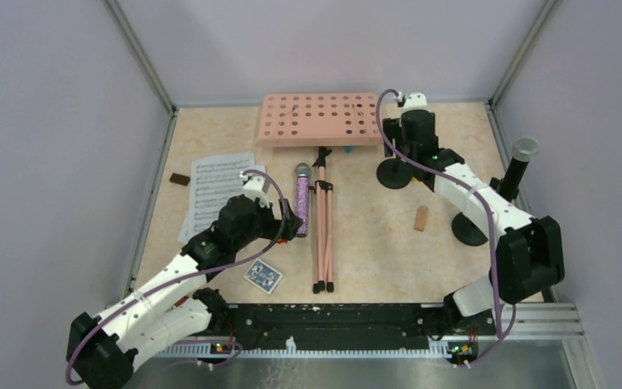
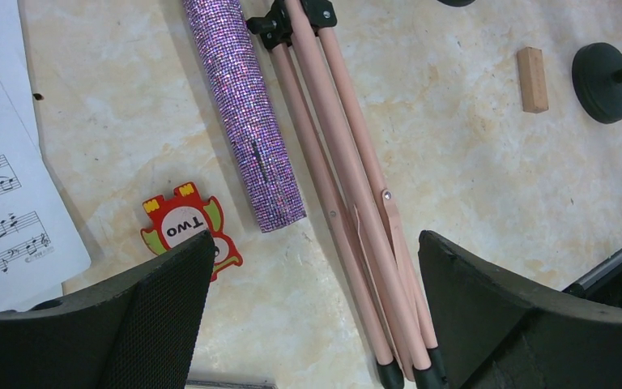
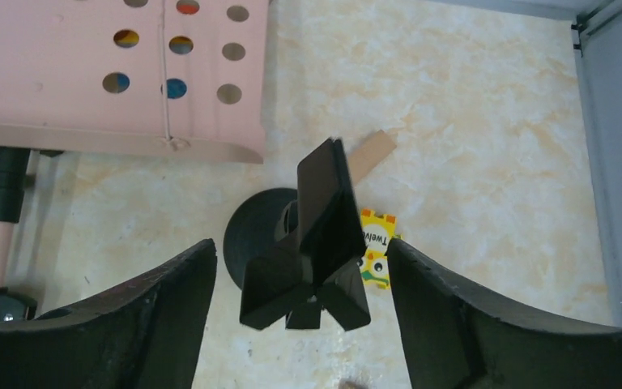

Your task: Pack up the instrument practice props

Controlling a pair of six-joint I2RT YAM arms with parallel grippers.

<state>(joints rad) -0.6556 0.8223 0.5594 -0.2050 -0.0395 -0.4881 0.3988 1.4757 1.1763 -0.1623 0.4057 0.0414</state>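
The salmon-pink perforated music rack (image 1: 320, 118) lies at the back, its folded tripod legs (image 1: 322, 231) pointing to the near edge. The purple-glitter microphone (image 1: 301, 199) lies left of the legs. White sheet-music pages (image 1: 217, 190) lie at the left. My left gripper (image 2: 312, 312) is open above the bare table between the microphone's end (image 2: 247, 113) and the legs (image 2: 348, 186). My right gripper (image 3: 300, 320) is open around the clip of a black round-based mic holder (image 3: 312, 243), apart from it. The black grey-headed microphone (image 1: 520, 166) stands in the second holder (image 1: 470, 229) at the right.
A red "Two" toy (image 2: 186, 227) lies by my left finger. A yellow toy (image 3: 375, 243) lies beside the holder's base. A wooden block (image 1: 421, 218) lies mid-right, a blue card pack (image 1: 262, 276) near the front, a brown block (image 1: 180, 179) far left. Walls enclose the table.
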